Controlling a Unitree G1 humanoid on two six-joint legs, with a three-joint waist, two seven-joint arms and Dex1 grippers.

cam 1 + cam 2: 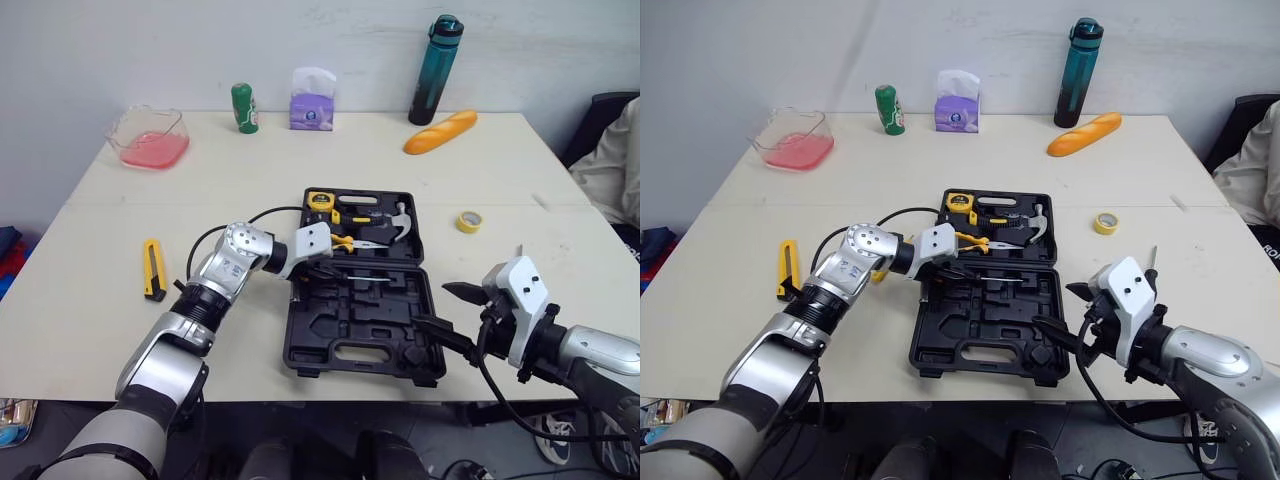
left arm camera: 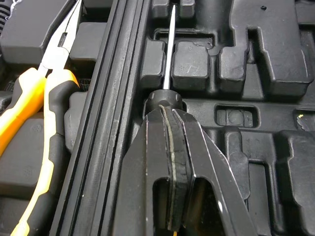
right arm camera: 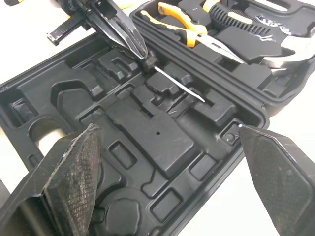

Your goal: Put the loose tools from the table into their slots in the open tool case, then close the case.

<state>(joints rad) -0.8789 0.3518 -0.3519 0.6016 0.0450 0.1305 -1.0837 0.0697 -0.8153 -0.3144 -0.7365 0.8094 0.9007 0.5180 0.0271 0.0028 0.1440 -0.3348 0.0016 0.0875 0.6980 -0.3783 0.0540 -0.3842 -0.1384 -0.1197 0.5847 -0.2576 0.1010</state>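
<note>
Left gripper (image 2: pixel 167 112) shut, its tips on top of the screwdriver (image 3: pixel 178 84), shaft inside the tool case (image 1: pixel 300 340) — right gripper (image 1: pixel 434 306) spread wide, just beside.

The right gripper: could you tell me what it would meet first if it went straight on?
Most likely the near half of the tool case: the right gripper, open, points into its moulded tray. How far off is unclear.
</note>
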